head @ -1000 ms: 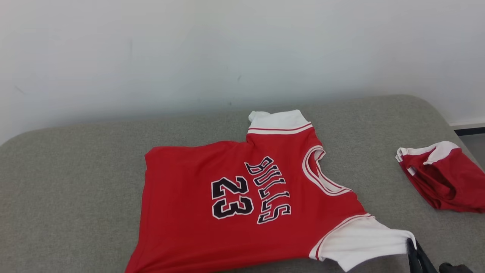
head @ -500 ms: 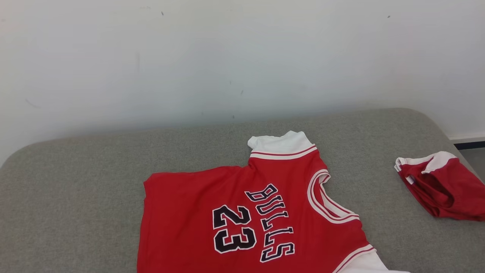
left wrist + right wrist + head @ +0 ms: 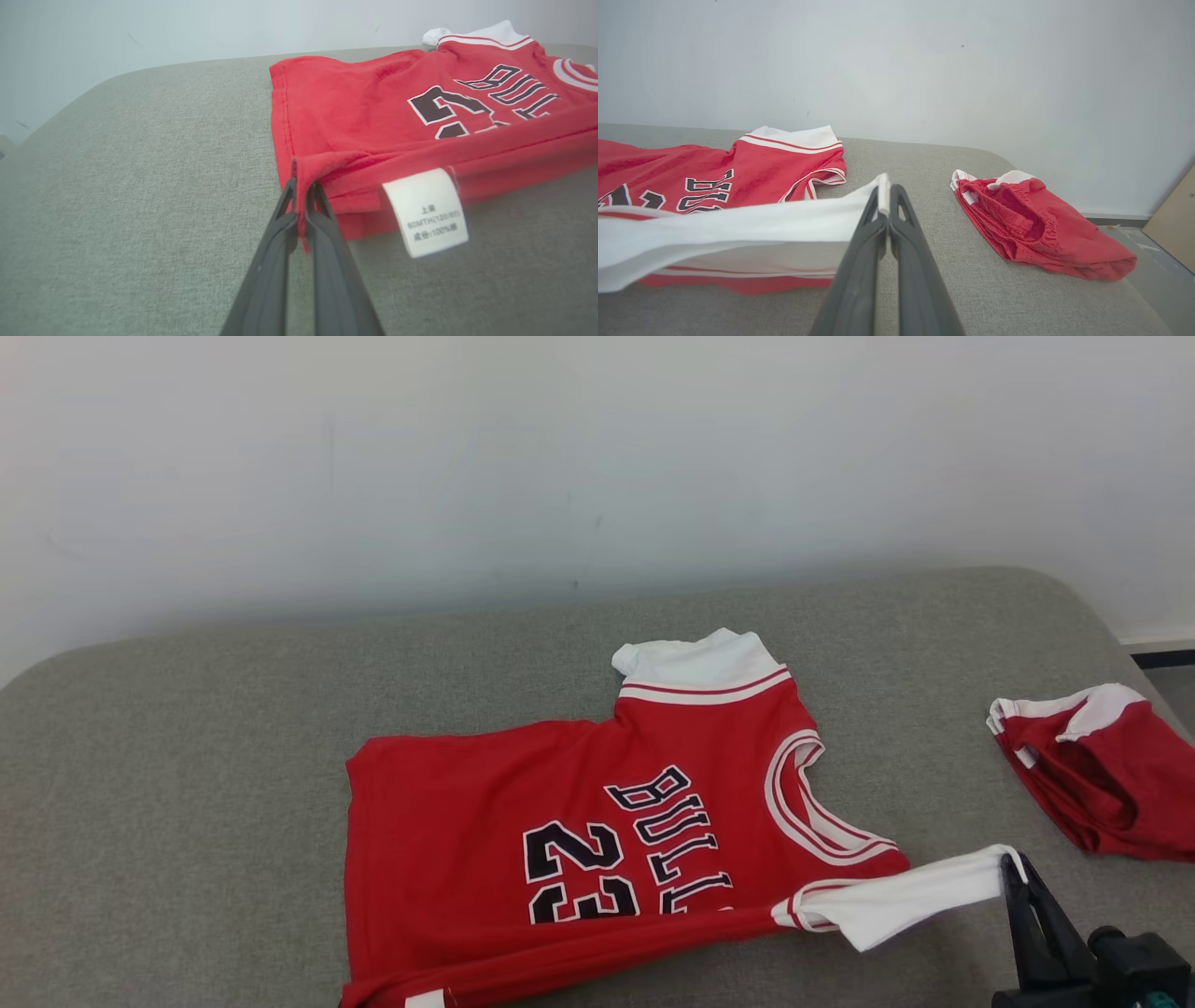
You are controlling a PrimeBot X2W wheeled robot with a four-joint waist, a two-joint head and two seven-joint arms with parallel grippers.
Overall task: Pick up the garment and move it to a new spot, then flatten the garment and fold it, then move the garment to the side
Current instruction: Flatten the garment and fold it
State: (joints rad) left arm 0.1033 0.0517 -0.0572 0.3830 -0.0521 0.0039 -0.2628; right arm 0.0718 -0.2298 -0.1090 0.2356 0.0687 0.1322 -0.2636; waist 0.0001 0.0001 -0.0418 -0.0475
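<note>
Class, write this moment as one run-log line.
stage: folding | left gripper: shut on jersey hem corner | right gripper: shut on white sleeve | near edge lifted | shorts: apart, right

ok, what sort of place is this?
Likely an indoor room staged for clothes folding: a grey fabric-covered padded surface like a bed or sofa, a bare white wall behind it, and a red jersey and red shorts on it.
</note>
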